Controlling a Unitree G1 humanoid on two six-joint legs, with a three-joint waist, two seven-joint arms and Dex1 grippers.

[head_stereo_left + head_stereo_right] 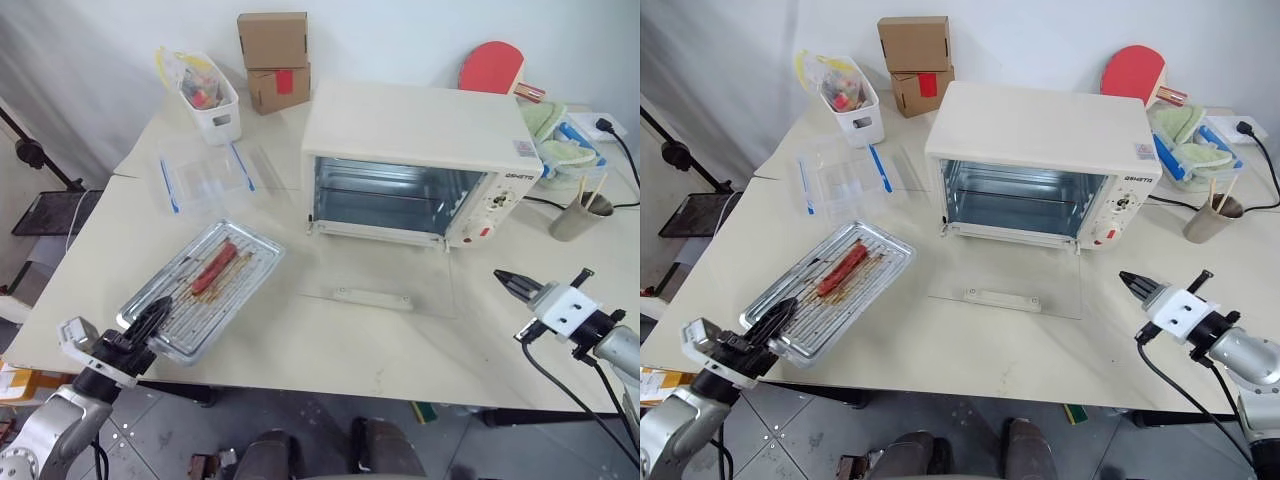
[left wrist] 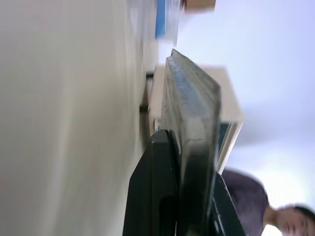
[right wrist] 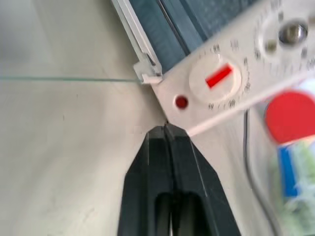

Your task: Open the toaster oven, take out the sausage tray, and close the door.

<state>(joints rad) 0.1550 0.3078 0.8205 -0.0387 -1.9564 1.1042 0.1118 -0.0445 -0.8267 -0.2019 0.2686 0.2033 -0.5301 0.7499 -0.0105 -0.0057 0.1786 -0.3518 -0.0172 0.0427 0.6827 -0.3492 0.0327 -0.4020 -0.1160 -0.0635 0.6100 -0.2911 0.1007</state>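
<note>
Your left jaws [image 1: 150, 318] pinch the tray [image 1: 205, 287] on the bench's [image 1: 330, 345] left; your empty, shut right jaws [image 1: 507, 283] sit nearer the flat-open door [image 1: 378, 283], its handle [image 1: 372, 298] lying crosswise to their left.

Cardboard boxes [image 1: 273, 58], white bin [image 1: 210, 98], red paddle [image 1: 492, 66], clear container [image 1: 205, 176] on table [image 1: 330, 340].

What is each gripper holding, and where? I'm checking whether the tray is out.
The left gripper pinches the sausage tray at its near corner rim. The right gripper is shut on nothing.
</note>
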